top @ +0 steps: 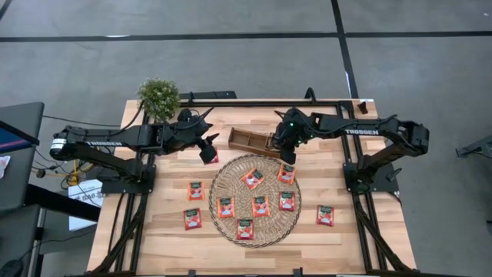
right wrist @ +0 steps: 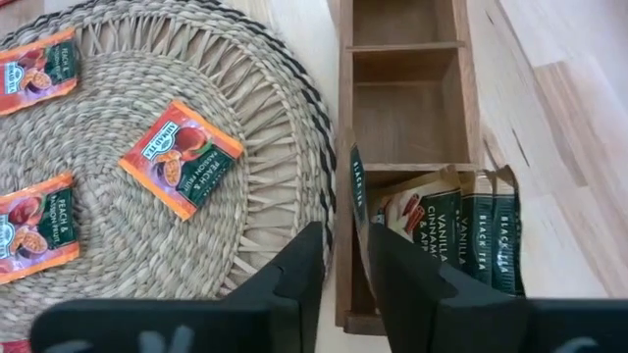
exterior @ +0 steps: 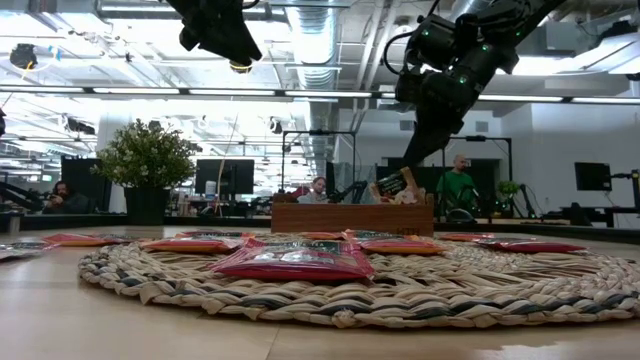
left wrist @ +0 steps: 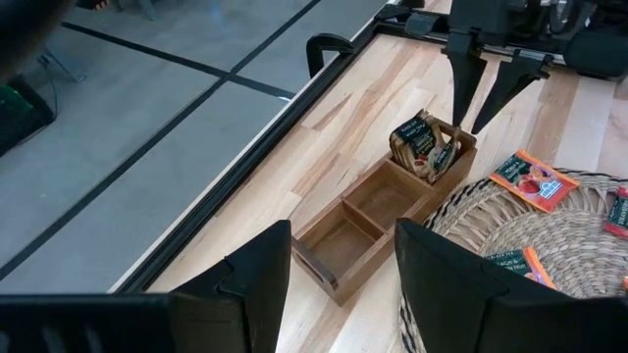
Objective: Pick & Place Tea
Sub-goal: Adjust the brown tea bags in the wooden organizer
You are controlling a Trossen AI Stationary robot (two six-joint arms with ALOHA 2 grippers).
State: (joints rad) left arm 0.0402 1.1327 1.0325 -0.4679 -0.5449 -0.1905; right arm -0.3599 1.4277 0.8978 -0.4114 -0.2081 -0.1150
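Right gripper (right wrist: 345,245): low over the end box of the small brown wooden tray with three boxes (right wrist: 343,118); fingers close together, with a thin dark-green tea sachet (right wrist: 356,186) on its edge between them. Cannot tell if pinched or already let go.
Tea in the box: a few standing sachets (right wrist: 461,235), beige and dark green, packed tight in that same end box; the other two boxes bare.
Could go wrong: thin sachet right at the tray's long wall, so may catch on it and tip out toward the round woven straw mat (right wrist: 265,108).
Could also go wrong: crowded box, so a push down may bend or lift the packed ones.
Tea left to move: red-orange square sachets (right wrist: 181,157) flat on the mat, more (top: 325,215) on the pale wooden table (top: 154,238).
Left gripper (left wrist: 343,265): part open, holding nothing, up above the tray's far end.
In the way: nothing between mat and tray.
Also around: small green potted plant (top: 159,95) at the table's back corner, well apart.
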